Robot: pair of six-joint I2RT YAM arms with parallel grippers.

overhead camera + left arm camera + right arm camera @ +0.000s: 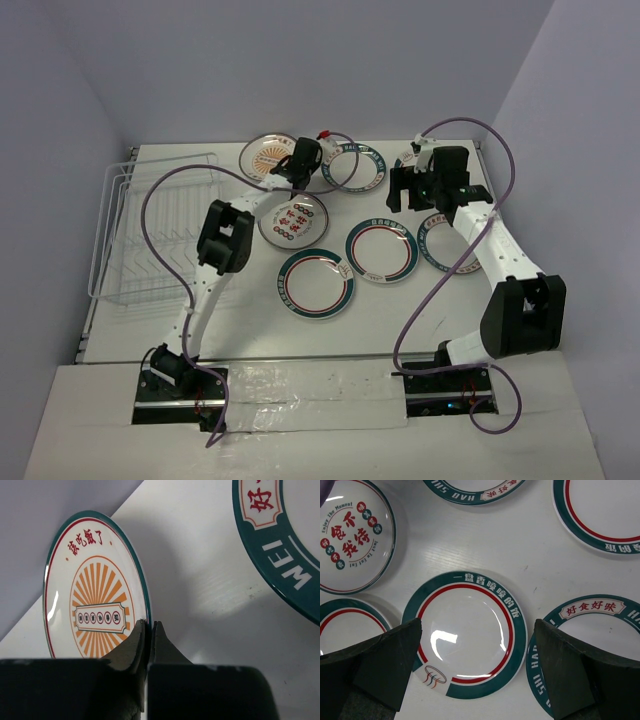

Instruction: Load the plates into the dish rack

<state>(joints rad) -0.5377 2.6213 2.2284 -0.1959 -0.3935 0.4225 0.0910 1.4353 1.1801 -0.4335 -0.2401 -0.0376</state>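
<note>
Top external view: white table (420, 320) beneath plates (316, 283), lavender walls (300, 60).

Bright reflections are carried by the smooth, glossy plates (465, 650). The bench (535, 550) is finished matt white, faintly streaked. The dish rack (152, 236) is formed of white wire. The right end effector (478, 621) is moulded in matt dark plastic.

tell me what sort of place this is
Probably a robot test cell, not a kitchen: plain pale walls box in a white table, two cabled robot arms are bolted at its edge, and round white teal-rimmed plates lie beside a white wire dish rack.
</note>
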